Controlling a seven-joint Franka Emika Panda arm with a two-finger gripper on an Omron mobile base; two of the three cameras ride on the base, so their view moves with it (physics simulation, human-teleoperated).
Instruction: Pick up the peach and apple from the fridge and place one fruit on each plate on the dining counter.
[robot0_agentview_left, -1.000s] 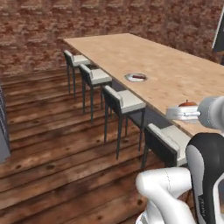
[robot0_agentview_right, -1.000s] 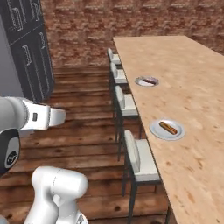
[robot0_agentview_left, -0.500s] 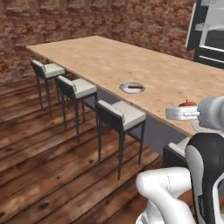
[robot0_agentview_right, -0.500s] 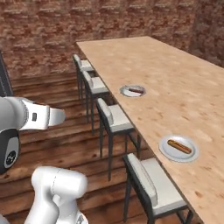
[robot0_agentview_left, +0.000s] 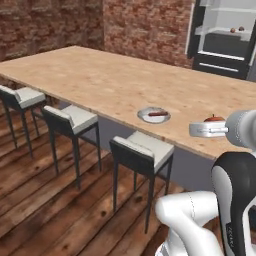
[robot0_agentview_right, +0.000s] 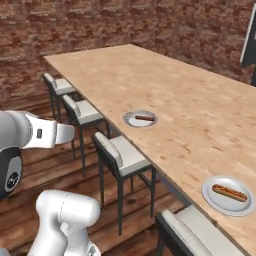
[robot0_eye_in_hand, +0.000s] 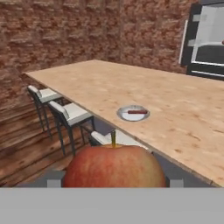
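My gripper (robot0_eye_in_hand: 114, 180) is shut on the apple (robot0_eye_in_hand: 114, 165), a red stemmed fruit low in the hand view. In the left base view the apple (robot0_agentview_left: 215, 119) shows just above the white hand, level with the near edge of the dining counter (robot0_agentview_left: 95, 75). Beyond the apple a plate (robot0_eye_in_hand: 133, 113) with a sausage rests on the counter. The right base view has that plate (robot0_agentview_right: 140, 118) and a second plate (robot0_agentview_right: 229, 194), each bearing a sausage. The fridge (robot0_agentview_left: 225, 35) stands open behind the counter. Two small round things (robot0_agentview_left: 237, 29) sit on its shelf, too small to tell which is the peach.
A row of dark-framed stools with pale seats (robot0_agentview_left: 142, 147) lines the counter's near side over a wooden plank floor (robot0_agentview_left: 45, 200). A brick wall (robot0_agentview_left: 145, 25) runs behind the counter.
The whole scene has shifted as the base drove and turned. The counter and its plates are nearer, and the fridge has come into the left base view. The apple stays in the gripper.
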